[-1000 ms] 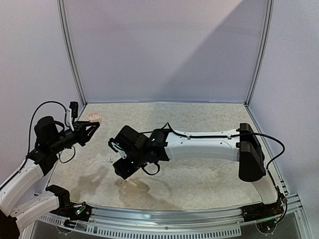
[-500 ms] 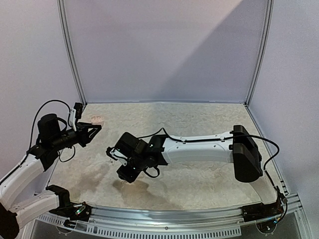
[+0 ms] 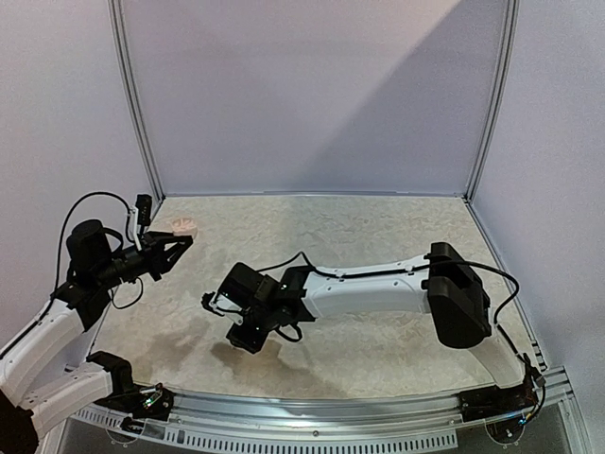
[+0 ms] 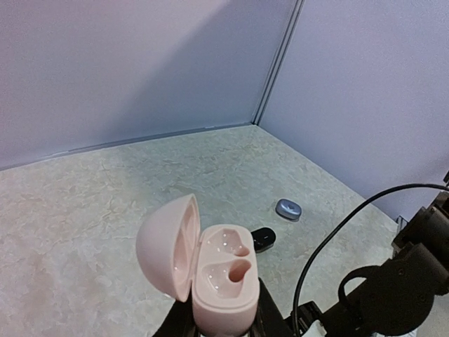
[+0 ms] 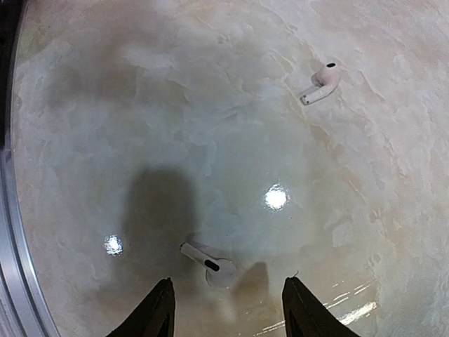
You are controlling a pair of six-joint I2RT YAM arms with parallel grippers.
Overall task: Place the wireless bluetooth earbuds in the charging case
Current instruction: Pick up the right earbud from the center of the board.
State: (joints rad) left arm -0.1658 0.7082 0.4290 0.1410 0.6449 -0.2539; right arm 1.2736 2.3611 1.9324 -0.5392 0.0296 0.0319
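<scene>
A white earbud (image 5: 210, 265) lies just ahead of the right pincer (image 5: 228, 298) — tips spread.

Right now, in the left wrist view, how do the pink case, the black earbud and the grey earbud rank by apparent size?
1. pink charging case: by far the largest, though it is also nearest the camera.
2. black earbud and grey earbud: they look about alike, so I won't rank them.
</scene>
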